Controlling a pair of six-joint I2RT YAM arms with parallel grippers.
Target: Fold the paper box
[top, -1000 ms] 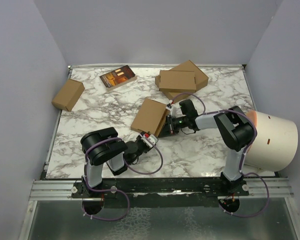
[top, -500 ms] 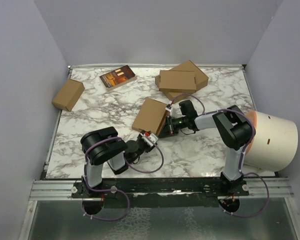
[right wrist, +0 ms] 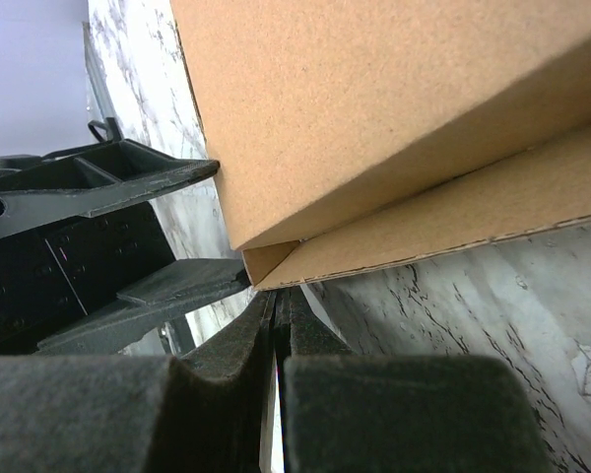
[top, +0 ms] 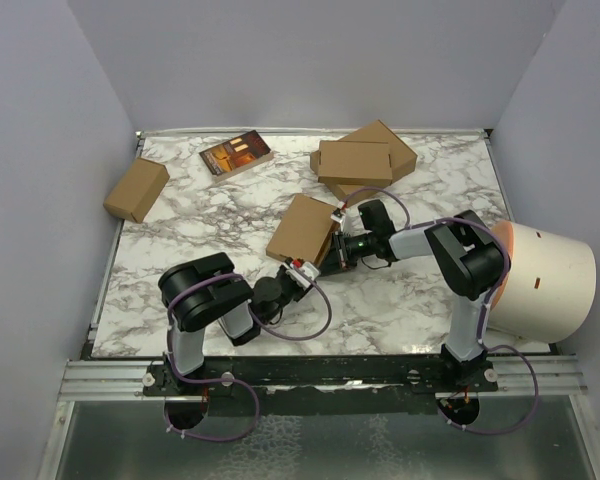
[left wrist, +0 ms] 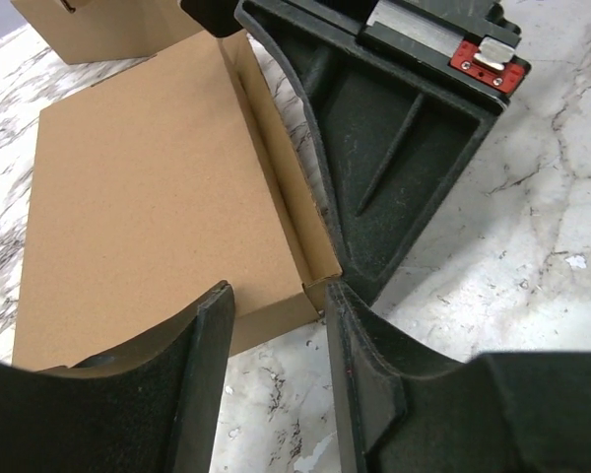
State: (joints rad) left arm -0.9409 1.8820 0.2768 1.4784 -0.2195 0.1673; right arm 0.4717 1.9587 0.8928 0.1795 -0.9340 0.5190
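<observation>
Cardboard paper box [top: 300, 228], flat, brown, on veined counter [top: 400, 310]; we note left end effector [left wrist: 278, 296] half-spread, right end effector [right wrist: 278, 299] closed.

Both arms stretch low toward the middle, the left gripper [top: 299, 266] with jaws apart, the right gripper [top: 331, 250] pressed shut just beside it.

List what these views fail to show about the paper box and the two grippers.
- Top view: the near right edge of the paper box lies under the right gripper and the left gripper, so the flaps there are hidden.
- Left wrist view: the box's far right corner is blocked by the right gripper's body.
- Right wrist view: too close to the box to tell whether the shut right gripper pinches a flap.
</observation>
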